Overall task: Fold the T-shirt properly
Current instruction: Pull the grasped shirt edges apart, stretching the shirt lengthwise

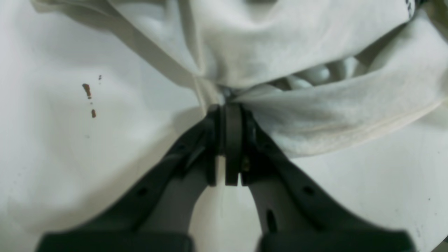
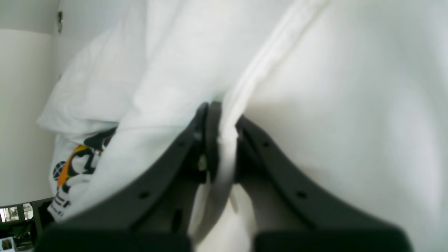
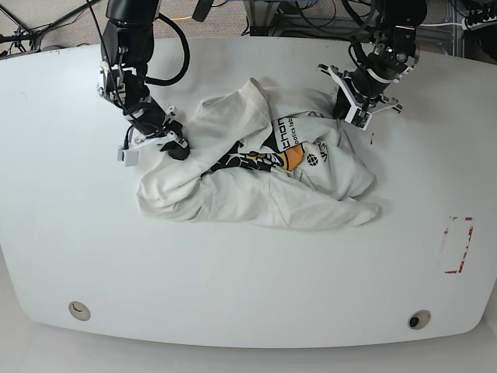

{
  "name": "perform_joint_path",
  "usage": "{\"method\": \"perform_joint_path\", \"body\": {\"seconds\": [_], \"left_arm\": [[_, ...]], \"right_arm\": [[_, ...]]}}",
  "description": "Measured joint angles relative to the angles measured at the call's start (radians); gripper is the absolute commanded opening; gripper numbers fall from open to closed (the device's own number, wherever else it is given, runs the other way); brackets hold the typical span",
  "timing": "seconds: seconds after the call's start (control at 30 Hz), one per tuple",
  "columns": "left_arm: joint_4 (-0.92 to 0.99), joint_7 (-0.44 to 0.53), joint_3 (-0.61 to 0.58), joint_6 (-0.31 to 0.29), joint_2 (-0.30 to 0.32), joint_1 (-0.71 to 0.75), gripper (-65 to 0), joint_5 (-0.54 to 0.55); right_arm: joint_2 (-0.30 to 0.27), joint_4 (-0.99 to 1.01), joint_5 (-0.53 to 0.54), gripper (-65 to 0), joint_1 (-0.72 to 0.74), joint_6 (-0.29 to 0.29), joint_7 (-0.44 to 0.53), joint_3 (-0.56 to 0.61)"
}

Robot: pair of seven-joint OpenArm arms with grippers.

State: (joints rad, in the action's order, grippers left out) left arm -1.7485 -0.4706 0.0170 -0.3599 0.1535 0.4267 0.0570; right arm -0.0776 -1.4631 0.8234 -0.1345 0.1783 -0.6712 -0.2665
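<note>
Cataloguing, base view:
T-shirt: white, crumpled in a loose heap near the middle of the table, part of the orange, yellow and black print and some black lettering facing up among the folds.
Right gripper: at the heap's edge on this view's left, low over the table, tips against the cloth.
Left gripper: at the heap's far edge on this view's right, tips down at the cloth.
Red marking: an outlined rectangle on the table near its edge, well apart from the shirt.
Round fittings: two, set in the table near its front edge.

Left wrist view:
Left gripper: jaws drawn fully together, a bunched bit of the T-shirt pinched at the tips.
Cloth: fans away from the tips in folds; a hemmed edge runs off toward the frame's right side.
Table: white, bearing a few small brown specks beside the shirt.

Right wrist view:
Right gripper: jaws clamped narrow on a stitched seam of the T-shirt, the seam running down between them.
Print: orange and black patch showing at the lower part of a fold on the frame's left.
Surroundings: blurred, cannot tell.
</note>
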Motion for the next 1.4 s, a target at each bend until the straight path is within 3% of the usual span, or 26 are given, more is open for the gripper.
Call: {"method": "perform_joint_path", "body": {"seconds": [0.27, 0.43, 0.7, 0.87, 1.1, 1.23, 1.33, 1.4], "left_arm": [[0.000, 0.000, 0.000, 0.000, 0.000, 0.000, -64.6, 0.000], [-0.006, -0.008, 0.016, -0.001, -0.001, 0.000, -64.6, 0.000], [-0.095, -0.045, 0.149, 0.001, 0.006, 0.028, -64.4, -0.020], [-0.159, -0.043, 0.235, -0.081, 0.000, 0.047, -64.2, -0.019], [-0.221, -0.151, 0.315, -0.128, -0.001, -0.003, -64.3, -0.021], [-0.230, -0.195, 0.352, -0.135, -0.006, -0.093, -64.2, -0.017], [-0.230, -0.262, 0.389, -0.132, -0.009, -0.180, -64.2, -0.015], [-0.230, -0.324, 0.417, -0.132, -0.008, -0.251, -64.2, -0.012]], "right_arm": [[-0.003, -0.138, -0.015, -65.0, -0.085, -0.023, -0.022, -0.001], [-0.043, -0.271, -0.009, -65.0, -0.141, -0.017, -0.017, -0.002], [-0.122, -0.428, -0.008, -65.0, -0.247, -0.018, -0.021, -0.042], [-0.166, -0.489, -0.012, -65.0, -0.288, -0.014, -0.025, -0.082], [-0.206, -0.526, -0.001, -65.0, -0.284, -0.003, -0.030, -0.073], [-0.235, -0.523, -0.008, -65.0, -0.246, -0.007, -0.039, -0.074], [-0.240, -0.524, -0.006, -65.0, -0.193, -0.003, -0.030, -0.073], [-0.272, -0.524, -0.002, -65.0, -0.177, -0.002, -0.029, -0.067]]}}
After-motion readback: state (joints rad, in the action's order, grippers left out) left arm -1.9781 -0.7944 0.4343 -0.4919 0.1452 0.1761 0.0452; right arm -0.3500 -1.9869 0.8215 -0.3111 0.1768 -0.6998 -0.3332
